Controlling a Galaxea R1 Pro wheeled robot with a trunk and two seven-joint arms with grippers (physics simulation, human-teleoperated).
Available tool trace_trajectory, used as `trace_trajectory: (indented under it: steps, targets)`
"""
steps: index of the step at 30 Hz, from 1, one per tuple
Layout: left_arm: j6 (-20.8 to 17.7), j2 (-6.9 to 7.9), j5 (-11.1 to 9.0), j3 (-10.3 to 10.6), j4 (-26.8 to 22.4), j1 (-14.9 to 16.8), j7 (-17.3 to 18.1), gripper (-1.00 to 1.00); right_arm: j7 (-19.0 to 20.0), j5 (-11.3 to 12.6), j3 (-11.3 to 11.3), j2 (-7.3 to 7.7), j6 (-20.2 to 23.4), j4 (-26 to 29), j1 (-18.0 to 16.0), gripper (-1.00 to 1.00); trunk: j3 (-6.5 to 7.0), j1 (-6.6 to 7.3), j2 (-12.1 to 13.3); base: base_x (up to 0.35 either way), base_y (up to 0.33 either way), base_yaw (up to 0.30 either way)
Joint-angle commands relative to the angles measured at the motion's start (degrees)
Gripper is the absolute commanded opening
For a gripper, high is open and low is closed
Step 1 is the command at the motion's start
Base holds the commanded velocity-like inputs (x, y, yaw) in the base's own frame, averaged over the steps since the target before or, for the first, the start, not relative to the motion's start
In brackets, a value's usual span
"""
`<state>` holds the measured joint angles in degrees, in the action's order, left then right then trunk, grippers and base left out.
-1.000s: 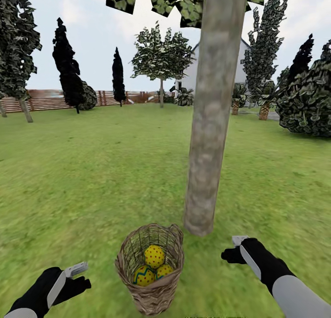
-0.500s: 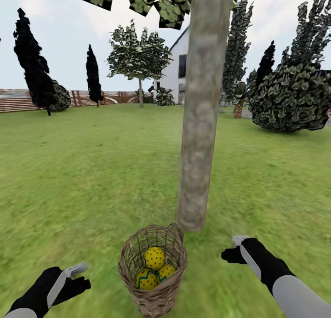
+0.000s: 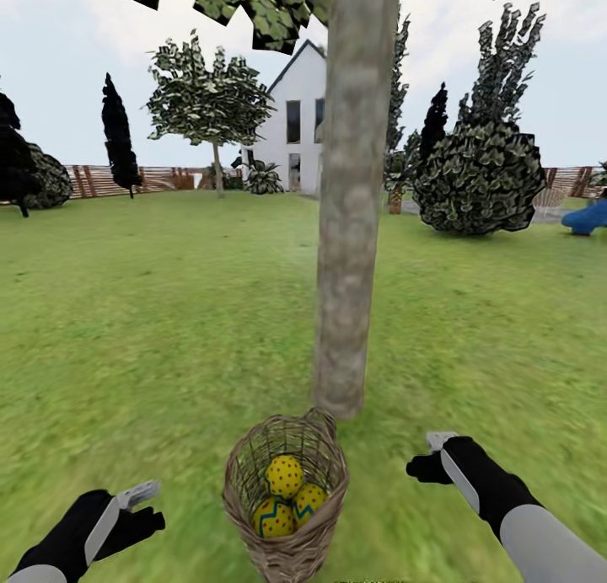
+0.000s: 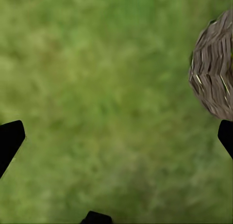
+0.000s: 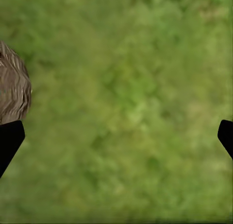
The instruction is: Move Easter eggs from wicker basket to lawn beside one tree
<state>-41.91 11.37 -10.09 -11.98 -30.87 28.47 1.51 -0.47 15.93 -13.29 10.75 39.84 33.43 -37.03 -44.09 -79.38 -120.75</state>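
The three Easter eggs (image 3: pixel 288 496) lie together inside the wicker basket (image 3: pixel 287 539), which stands on the lawn (image 3: pixel 152 330) just in front of the tree (image 3: pixel 350 229). The left gripper (image 3: pixel 139 497) and the right gripper (image 3: pixel 432 453) hover on each side of the basket, both spread apart and holding nothing.

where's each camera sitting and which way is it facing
Head view: on the robot's head, facing forward and down over the lawn at the basket holding three eggs, the tree just behind; the left gripper and right gripper show with their arms.
Left wrist view: on the left arm, facing down at grass; dark fingertips at the edges.
Right wrist view: on the right arm, facing down at grass; dark fingertips at the edges.
Shared: all three views catch the basket and the lawn.
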Motion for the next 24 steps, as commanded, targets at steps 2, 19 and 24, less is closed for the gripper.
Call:
trace_trajectory:
  steps: [2,19,24]
  targets:
    - [-0.28,0.03,-0.10,-0.28,-0.06,0.00,0.16,1.00,-0.05,0.18,-0.33,0.06,0.24,0.06,-0.06,1.00,-0.06,0.01,-0.03,0.000,0.326,-0.288]
    - [-0.28,0.20,-0.02,-0.33,-0.08,0.00,0.16,1.00,-0.06,0.26,-0.24,0.07,0.18,0.06,-0.06,1.00,-0.06,0.01,-0.03,-0.012,0.325,-0.275]
    - [-0.28,0.16,0.11,-0.21,-0.06,0.00,0.16,1.00,-0.06,0.16,-0.24,0.07,0.07,0.14,-0.06,1.00,-0.06,0.01,-0.03,-0.216,0.272,-0.038]
